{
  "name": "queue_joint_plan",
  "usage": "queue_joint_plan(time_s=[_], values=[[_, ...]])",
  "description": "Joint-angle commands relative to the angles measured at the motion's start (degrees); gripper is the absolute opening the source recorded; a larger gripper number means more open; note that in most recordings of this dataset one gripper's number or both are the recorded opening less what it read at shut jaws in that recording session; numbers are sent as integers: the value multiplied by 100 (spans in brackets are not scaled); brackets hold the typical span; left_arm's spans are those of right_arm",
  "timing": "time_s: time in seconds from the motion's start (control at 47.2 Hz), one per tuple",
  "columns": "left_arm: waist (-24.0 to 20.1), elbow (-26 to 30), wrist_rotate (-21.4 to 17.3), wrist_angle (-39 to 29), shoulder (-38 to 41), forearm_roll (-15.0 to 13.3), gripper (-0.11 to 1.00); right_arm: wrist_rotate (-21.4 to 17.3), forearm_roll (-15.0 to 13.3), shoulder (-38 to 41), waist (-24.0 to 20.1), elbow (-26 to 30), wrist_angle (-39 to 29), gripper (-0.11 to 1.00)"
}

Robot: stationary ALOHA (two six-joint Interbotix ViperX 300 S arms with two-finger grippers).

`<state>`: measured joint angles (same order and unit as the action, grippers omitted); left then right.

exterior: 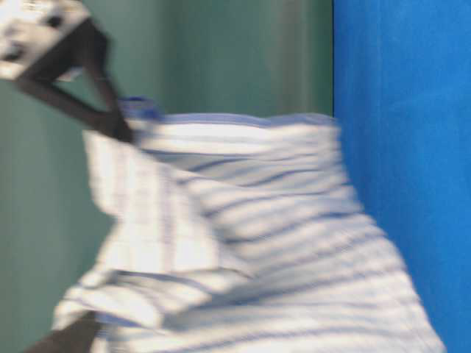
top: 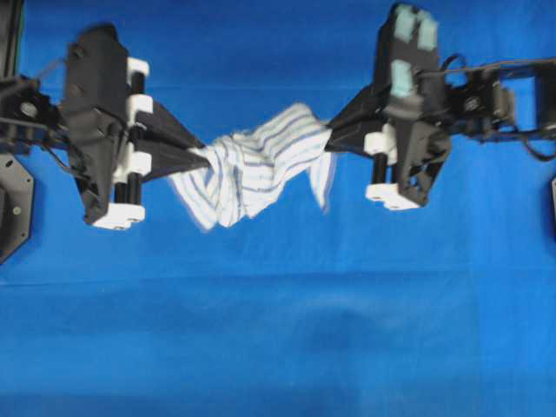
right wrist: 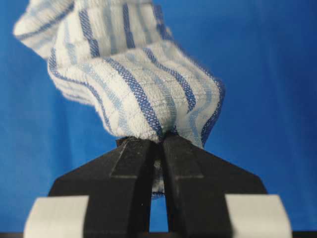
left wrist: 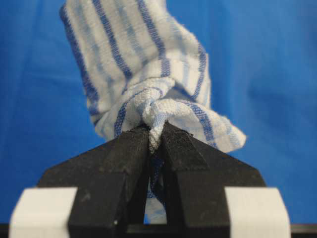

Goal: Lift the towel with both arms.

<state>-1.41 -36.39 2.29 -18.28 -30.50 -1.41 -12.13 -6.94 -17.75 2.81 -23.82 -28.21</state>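
Note:
A white towel with blue stripes (top: 252,165) hangs bunched between both arms above the blue table (top: 278,330). My left gripper (top: 201,159) is shut on the towel's left end; in the left wrist view the cloth (left wrist: 143,64) is pinched between the black fingers (left wrist: 119,158). My right gripper (top: 328,139) is shut on the right end, and the right wrist view shows the towel (right wrist: 129,84) squeezed at the tips of the fingers (right wrist: 188,163). From table level the towel (exterior: 250,235) fills the frame, blurred, with a black gripper (exterior: 118,129) holding its upper left corner.
The blue cloth-covered table spreads below and in front of the towel. The left arm's body (top: 100,122) stands at the left edge, the right arm's body (top: 408,104) with pale teal parts at the upper right. A black mount (top: 13,204) sits at the far left.

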Motion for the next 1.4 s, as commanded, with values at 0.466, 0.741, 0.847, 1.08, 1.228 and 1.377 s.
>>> queue_joint_plan(time_s=[0.466, 0.741, 0.847, 1.08, 1.228, 1.377], values=[[-369, 1846, -466, -1072, -211, 35, 3, 114, -396, -431, 0, 1819, -1125, 7], [-378, 2285, -501, -1248, -167, 44, 3, 123, -387, -448, 0, 2232, -1424, 7], [-369, 2294, -501, -1310, -97, 44, 3, 132, -396, -422, 0, 2215, -1441, 7], [-378, 2347, -501, -1397, 26, 44, 17, 290, -396, -413, 0, 2197, -1450, 7], [-369, 2294, -536, -1380, -9, 53, 61, 396, -396, -422, 0, 2145, -1450, 7], [-378, 2215, -694, -1380, -62, 44, 91, 404, -448, -413, 0, 2109, -1459, 41]])
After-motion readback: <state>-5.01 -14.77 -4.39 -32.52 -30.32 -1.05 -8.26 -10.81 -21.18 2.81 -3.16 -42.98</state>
